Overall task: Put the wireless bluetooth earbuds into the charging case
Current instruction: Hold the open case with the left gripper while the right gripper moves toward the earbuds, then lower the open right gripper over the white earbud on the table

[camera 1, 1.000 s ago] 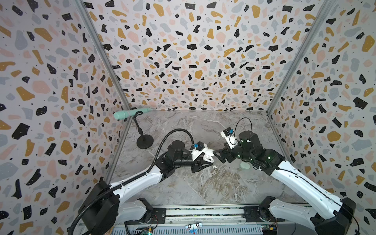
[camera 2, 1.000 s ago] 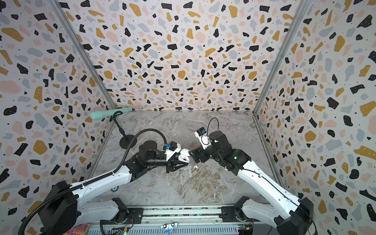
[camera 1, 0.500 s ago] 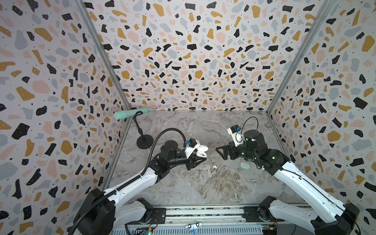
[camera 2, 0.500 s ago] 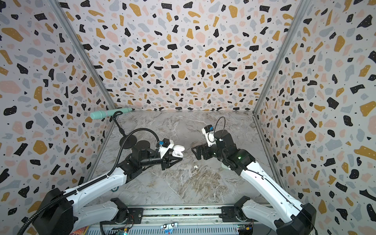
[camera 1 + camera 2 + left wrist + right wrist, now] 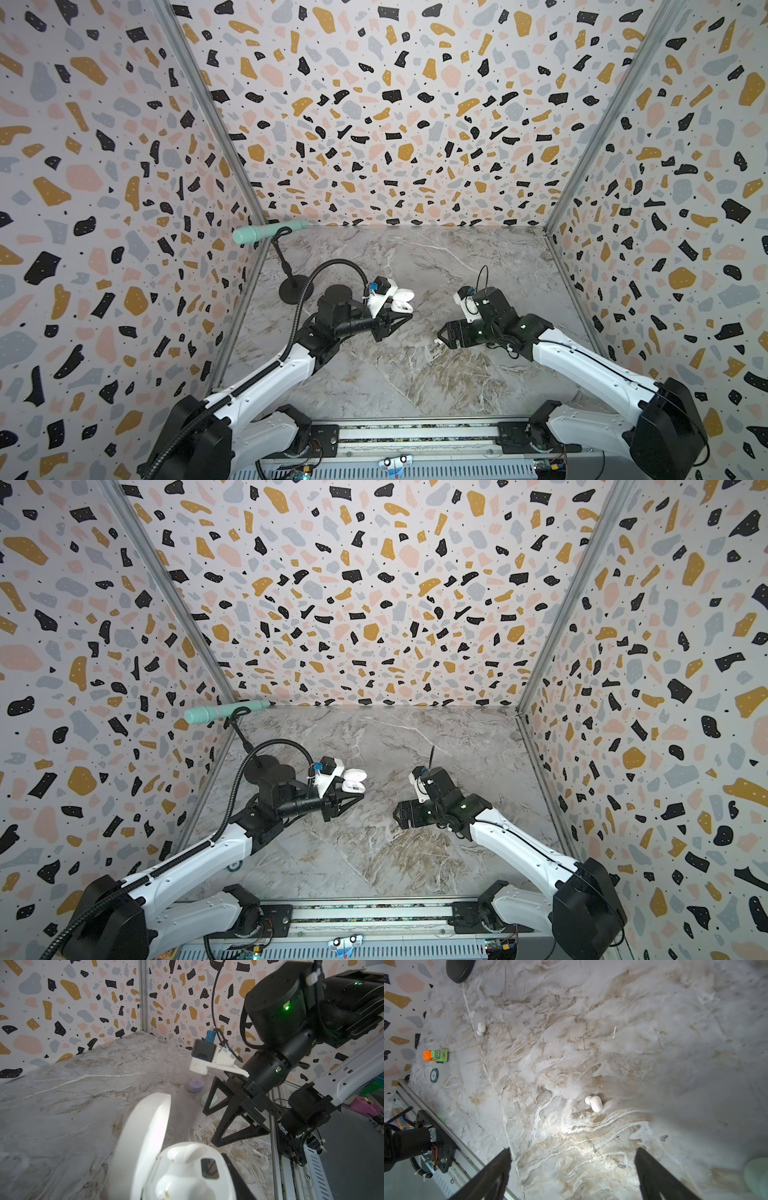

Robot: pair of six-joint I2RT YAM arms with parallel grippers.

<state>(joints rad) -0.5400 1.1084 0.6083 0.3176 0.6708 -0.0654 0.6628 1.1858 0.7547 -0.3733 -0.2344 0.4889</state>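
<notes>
While the left gripper (image 5: 398,316) stays out of the way, it pinches the white case (image 5: 182,1167) and holds it up off the table (image 5: 654,1022) with the lid (image 5: 145,1136) flipped open. The right gripper (image 5: 444,333) hangs low over the table. Its jaws are wide apart and hold nothing. A white bud (image 5: 595,1103) lies on the table just ahead of those jaws, about in line with the gap. I think the step in hand is picking up this bud. Next, the right gripper needs to come down over it, pinch it softly and carry it to the case. The bud is tiny and smooth, so it could slip or roll. A second white bud (image 5: 481,1028) lies well apart from it.

The case hides most of the left gripper in the left wrist view. The case is blurry up close, so I cannot tell if its cups are empty. A purple case (image 5: 196,1085) and a green case (image 5: 208,1099) sit on the table, and a black finger partly hides the green one. No purple buds show.
</notes>
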